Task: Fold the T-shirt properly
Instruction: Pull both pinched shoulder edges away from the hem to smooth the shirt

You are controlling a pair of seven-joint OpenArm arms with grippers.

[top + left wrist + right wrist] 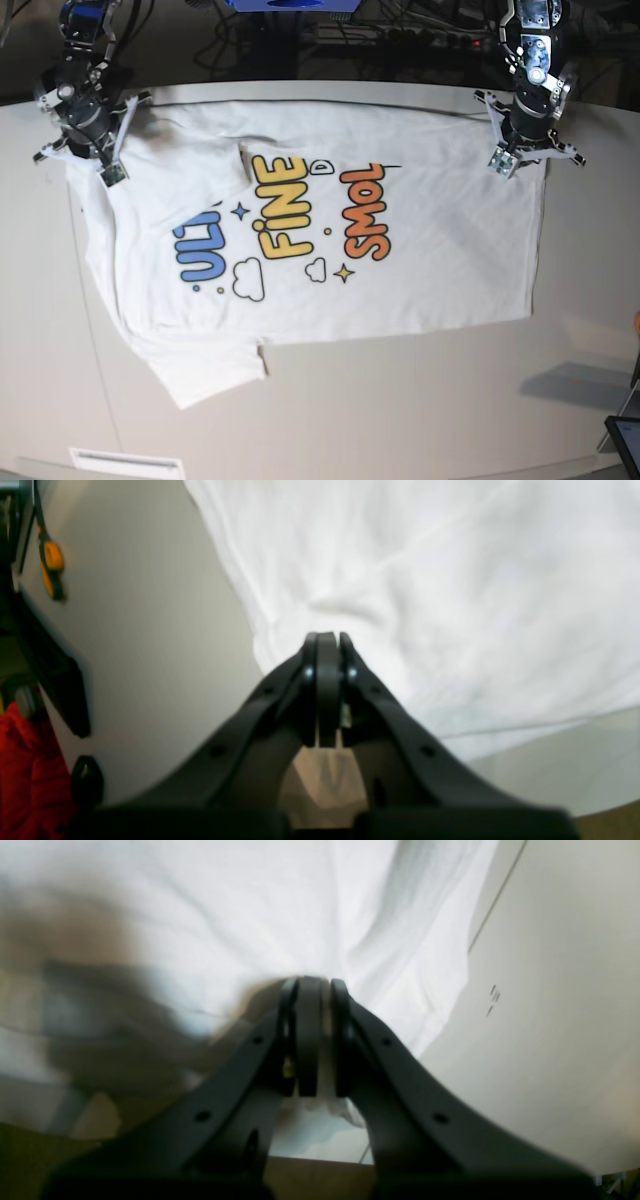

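1. Black gripper fingers fill the foreground of both wrist views; the left gripper (327, 637) has its jaws pressed together on a bunched edge of the T-shirt (330, 230), with cloth showing between the fingers lower down.
2. Likewise the right gripper (312, 982) pinches a fold of the same white cloth, a thin strip of it visible between its jaws.
3. Only the base view shows the whole garment: it is held up spread over the counter (420, 420), print up, reading sideways in blue, yellow and orange with small clouds and stars.
4. That view also shows the far left sleeve area folded over onto the chest, covering part of the blue lettering, while the near sleeve sticks out flat toward the front edge.
5. Wrist views show what the base view cannot: soft, matte cotton with shallow wrinkles radiating from each pinch.
6. Both grippers sit at the shirt's far corners, well apart.
7. Pale and smooth, the counter carries a seam line beside the shirt.
8. Left wrist view alone catches an orange-handled tool (51, 565) and red fabric (27, 780) beyond the counter edge, both blurred.
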